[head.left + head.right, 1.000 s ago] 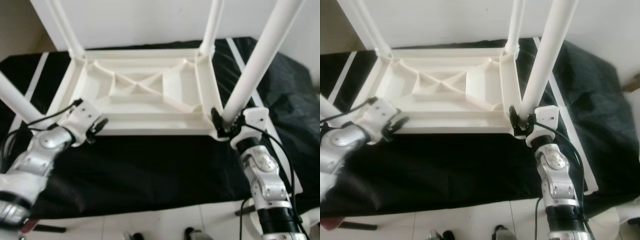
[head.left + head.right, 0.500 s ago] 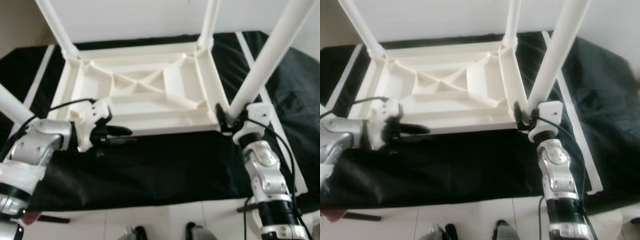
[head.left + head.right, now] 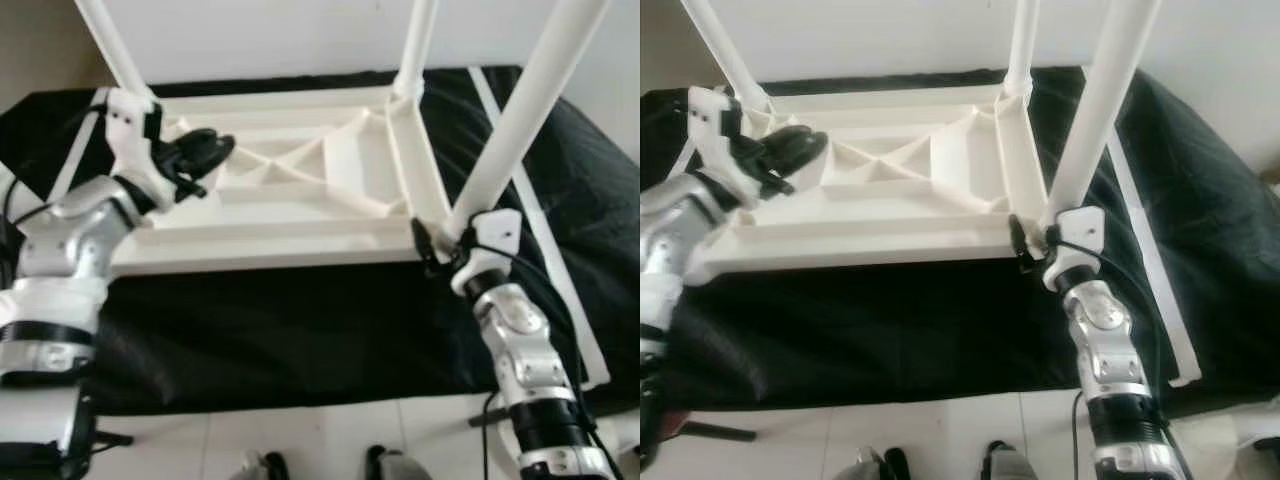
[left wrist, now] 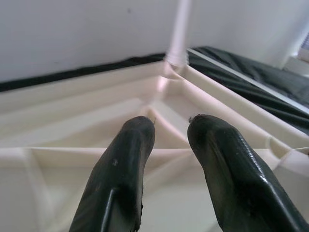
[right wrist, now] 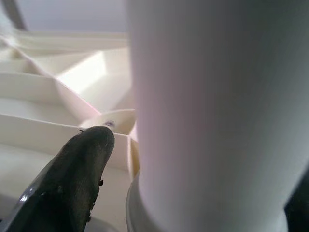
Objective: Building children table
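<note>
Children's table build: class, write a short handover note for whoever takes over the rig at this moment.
Right gripper: open around the near-right leg at its base.
Left gripper: open, holding nothing, above the upturned tabletop near its far-left corner.
Tabletop lies underside up on a black cloth.
Done: four legs stand in corner sockets.
Left: turn the table upright.

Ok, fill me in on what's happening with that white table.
The robot is assembling a white children's table, which lies upside down on a black cloth with its legs pointing up. The right end effector is open around the base of the near right leg, at the corner socket. The left end effector hovers over the ribbed underside near the far left leg, fingers slightly apart and holding nothing.
</note>
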{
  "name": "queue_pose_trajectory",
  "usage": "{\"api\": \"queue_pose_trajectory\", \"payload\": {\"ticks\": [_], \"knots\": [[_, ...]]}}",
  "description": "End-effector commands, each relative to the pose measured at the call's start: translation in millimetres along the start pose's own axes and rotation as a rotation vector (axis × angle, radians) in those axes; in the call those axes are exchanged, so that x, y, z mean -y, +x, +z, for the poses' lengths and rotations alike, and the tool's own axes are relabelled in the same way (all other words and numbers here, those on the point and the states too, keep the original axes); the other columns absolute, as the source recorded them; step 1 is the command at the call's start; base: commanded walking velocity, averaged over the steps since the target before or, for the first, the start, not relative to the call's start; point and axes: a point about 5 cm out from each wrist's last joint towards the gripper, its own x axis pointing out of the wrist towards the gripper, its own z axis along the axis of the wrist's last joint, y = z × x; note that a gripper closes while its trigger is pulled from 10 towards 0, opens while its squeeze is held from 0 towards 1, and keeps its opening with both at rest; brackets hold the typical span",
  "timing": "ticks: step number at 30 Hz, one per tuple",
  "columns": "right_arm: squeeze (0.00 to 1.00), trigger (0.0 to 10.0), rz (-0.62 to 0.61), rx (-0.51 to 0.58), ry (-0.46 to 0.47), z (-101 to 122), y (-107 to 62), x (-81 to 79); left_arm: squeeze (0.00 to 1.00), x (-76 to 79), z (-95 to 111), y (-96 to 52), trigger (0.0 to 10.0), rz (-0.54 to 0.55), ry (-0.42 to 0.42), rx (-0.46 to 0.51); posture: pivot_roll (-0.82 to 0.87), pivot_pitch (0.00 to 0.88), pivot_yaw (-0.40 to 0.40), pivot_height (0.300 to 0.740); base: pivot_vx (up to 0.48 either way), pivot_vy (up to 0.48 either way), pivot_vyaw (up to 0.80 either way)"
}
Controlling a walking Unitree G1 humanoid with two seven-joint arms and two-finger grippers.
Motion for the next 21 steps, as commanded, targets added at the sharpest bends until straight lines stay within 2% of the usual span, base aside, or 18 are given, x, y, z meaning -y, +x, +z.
{"api": "queue_pose_trajectory", "payload": {"ticks": [1, 3, 6, 13, 16, 20, 21], "knots": [[0.0, 10.0, 0.081, 0.009, 0.013, -0.4, 5.2, -16.3, 0.0, -7.3, -6.9, -4.9, 10.0, 0.128, -0.001, -0.037, -0.04, 0.159, 0.041, 0.74, 0.0, 0.0, 0.0], [0.0, 10.0, 0.085, 0.007, 0.038, -3.0, 6.5, -22.6, 0.0, -2.7, -17.1, -7.4, 10.0, 0.165, 0.002, -0.074, -0.01, 0.157, 0.042, 0.74, 0.0, 0.0, 0.0], [0.0, 10.0, 0.078, -0.009, 0.077, -9.3, 5.7, -26.5, 0.0, 3.8, -20.0, -8.7, 10.0, 0.195, -0.023, -0.069, 0.01, 0.16, 0.029, 0.74, 0.0, 0.0, 0.0], [0.0, 10.0, 0.061, -0.019, 0.107, -13.2, 3.7, -30.2, 0.0, 9.7, -25.4, -9.4, 10.0, 0.234, -0.021, -0.087, 0.06, 0.191, -0.002, 0.74, 0.0, 0.0, 0.0], [0.0, 10.0, 0.019, 0.0, 0.115, -7.0, -3.1, -15.8, 0.0, 19.8, -30.2, -4.2, 10.0, 0.251, 0.017, -0.085, 0.06, 0.215, -0.036, 0.74, 0.0, 0.0, 0.0], [0.0, 10.0, -0.024, 0.053, 0.106, 1.7, -12.7, 2.9, 0.0, 31.2, -34.7, 4.2, 10.0, 0.228, 0.059, -0.091, 0.03, 0.192, -0.027, 0.74, 0.0, 0.0, 0.0], [0.0, 10.0, -0.035, 0.064, 0.08, 3.4, -19.2, 8.6, 0.0, 34.9, -36.2, 7.7, 10.0, 0.211, 0.029, -0.083, 0.01, 0.174, -0.028, 0.74, 0.0, 0.0, 0.0]]}}
